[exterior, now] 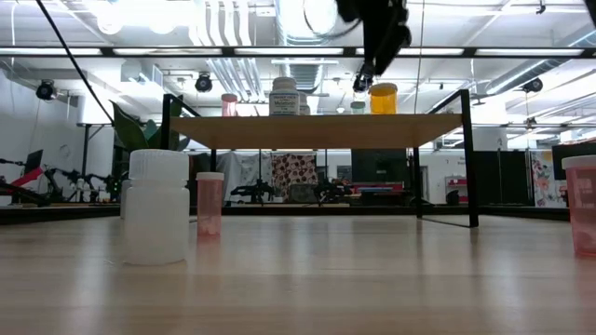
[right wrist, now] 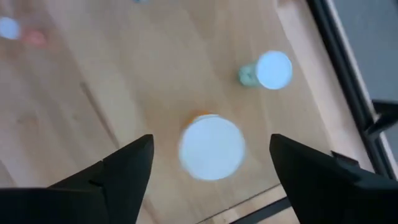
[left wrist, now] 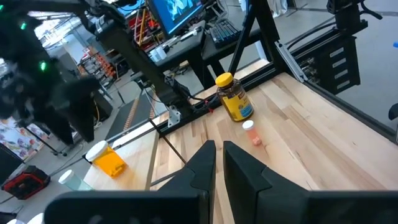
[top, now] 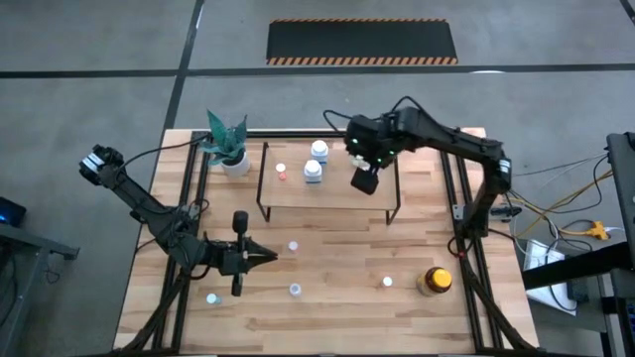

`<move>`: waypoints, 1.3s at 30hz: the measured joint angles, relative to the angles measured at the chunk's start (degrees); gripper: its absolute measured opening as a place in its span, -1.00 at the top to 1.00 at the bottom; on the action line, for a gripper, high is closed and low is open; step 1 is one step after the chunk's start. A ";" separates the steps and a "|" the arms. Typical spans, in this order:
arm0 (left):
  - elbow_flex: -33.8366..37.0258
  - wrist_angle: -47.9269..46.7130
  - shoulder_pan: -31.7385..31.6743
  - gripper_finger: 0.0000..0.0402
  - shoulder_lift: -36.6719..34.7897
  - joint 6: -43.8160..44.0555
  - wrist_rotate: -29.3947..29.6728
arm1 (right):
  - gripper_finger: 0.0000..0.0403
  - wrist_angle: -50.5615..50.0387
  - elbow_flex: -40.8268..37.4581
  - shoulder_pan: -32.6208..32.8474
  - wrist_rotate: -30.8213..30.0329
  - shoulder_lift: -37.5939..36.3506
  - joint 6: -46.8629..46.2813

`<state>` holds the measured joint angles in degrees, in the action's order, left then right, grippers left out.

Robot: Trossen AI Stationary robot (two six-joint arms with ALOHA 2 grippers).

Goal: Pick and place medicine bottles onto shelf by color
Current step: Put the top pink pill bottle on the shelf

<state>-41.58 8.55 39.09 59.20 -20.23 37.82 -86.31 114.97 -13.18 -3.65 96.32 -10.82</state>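
The light-wood shelf [top: 337,196] stands at the table's far middle. On it stand two white bottles [top: 316,161], a small pink one [top: 282,172], a pale green one [right wrist: 266,70] and an orange, white-capped one [right wrist: 211,148]. My right gripper [right wrist: 211,142] hangs open right above the orange bottle, one finger to each side, touching nothing. My left gripper [top: 266,256] is shut, high over the table's near left, pointing right. On the table top stand several tiny bottles [top: 294,245] and the amber yellow-capped bottle [top: 434,281].
A white pot with a green plant [top: 233,157] stands at the far left corner beside the shelf. In the low view a white bottle [exterior: 157,207] and a pink one [exterior: 209,202] stand close by. Black frame rails [top: 459,213] run along the table's sides.
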 joint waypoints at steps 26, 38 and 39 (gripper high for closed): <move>-0.50 14.80 -0.11 0.81 10.79 17.77 1.76 | -0.28 71.65 -59.43 40.03 -14.38 -30.11 8.75; -2.55 -6.49 -3.57 0.03 17.89 41.54 5.68 | -0.26 92.69 -73.08 43.57 -14.43 -31.33 8.24; -2.83 -9.35 -4.20 0.00 18.69 43.70 5.46 | -0.26 92.93 -73.40 43.57 -14.46 -31.33 7.84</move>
<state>-44.41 -0.80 34.89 77.89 23.47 43.28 6.62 41.57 30.39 -18.11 64.99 -2.98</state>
